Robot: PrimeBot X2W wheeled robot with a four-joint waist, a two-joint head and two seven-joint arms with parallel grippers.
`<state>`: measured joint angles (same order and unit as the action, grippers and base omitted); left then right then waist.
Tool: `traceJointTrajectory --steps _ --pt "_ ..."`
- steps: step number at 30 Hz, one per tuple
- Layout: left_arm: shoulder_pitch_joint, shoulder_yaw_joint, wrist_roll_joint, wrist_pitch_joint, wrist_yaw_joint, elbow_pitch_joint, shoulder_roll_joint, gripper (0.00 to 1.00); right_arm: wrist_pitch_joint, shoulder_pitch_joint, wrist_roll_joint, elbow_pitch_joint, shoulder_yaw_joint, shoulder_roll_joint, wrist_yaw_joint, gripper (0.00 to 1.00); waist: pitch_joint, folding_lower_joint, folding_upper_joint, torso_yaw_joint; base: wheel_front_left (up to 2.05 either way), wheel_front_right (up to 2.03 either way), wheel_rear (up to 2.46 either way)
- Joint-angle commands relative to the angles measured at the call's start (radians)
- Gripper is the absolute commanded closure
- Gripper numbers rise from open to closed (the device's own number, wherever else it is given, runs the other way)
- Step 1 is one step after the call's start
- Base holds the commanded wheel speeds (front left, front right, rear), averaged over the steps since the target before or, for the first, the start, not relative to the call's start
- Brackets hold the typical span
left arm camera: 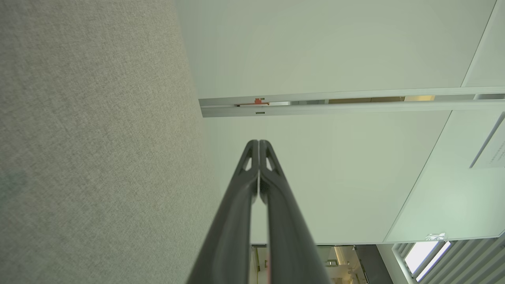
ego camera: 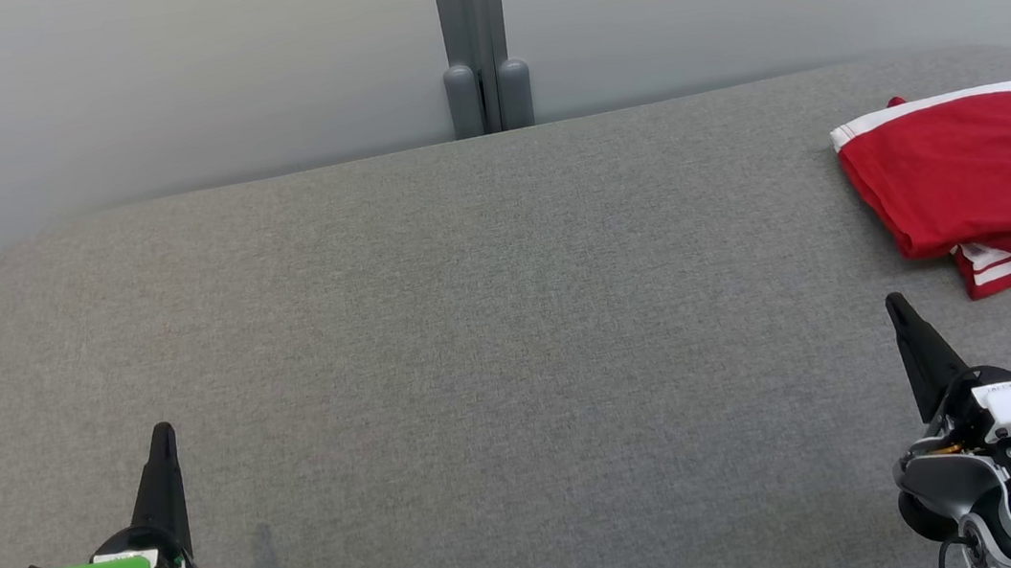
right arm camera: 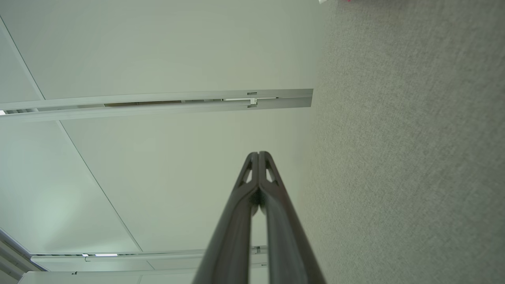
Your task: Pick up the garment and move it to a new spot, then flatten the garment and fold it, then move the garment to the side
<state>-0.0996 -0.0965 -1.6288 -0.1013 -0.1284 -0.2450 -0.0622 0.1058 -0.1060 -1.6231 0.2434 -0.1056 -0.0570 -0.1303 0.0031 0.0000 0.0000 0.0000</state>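
Observation:
The garment [ego camera: 974, 169] is a red jersey with white trim and a dark number, lying folded at the far right of the grey table [ego camera: 472, 327]. My right gripper [ego camera: 894, 302] rests at the lower right, shut and empty, its tip a short way in front and to the left of the garment. At the lower left my left gripper [ego camera: 162, 432] is shut with nothing in it, far from the garment. In the left wrist view the left gripper [left arm camera: 259, 142] shows tips pressed together. The right gripper [right arm camera: 258, 154] looks the same in the right wrist view.
The grey fabric table top has rounded far corners. Behind it stand pale wall panels with a grey post [ego camera: 480, 36] at the middle. The table's far edge runs just behind the garment.

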Motion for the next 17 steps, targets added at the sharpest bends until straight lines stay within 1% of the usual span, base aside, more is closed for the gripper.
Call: traceJointTrajectory --steps 1,17 --pt "-0.017 -0.004 0.004 -0.002 -0.006 -0.001 -0.001 1.0 0.006 -0.006 0.006 0.002 -0.002 0.0 -0.001 1.0 0.0 0.0 0.0 0.0 0.0 0.0 0.0" --pt "-0.018 -0.008 0.007 -0.005 -0.006 -0.001 0.001 1.0 0.006 -0.006 0.007 0.002 -0.004 0.001 -0.001 1.0 0.0 0.0 0.0 0.0 0.0 0.0 0.0"
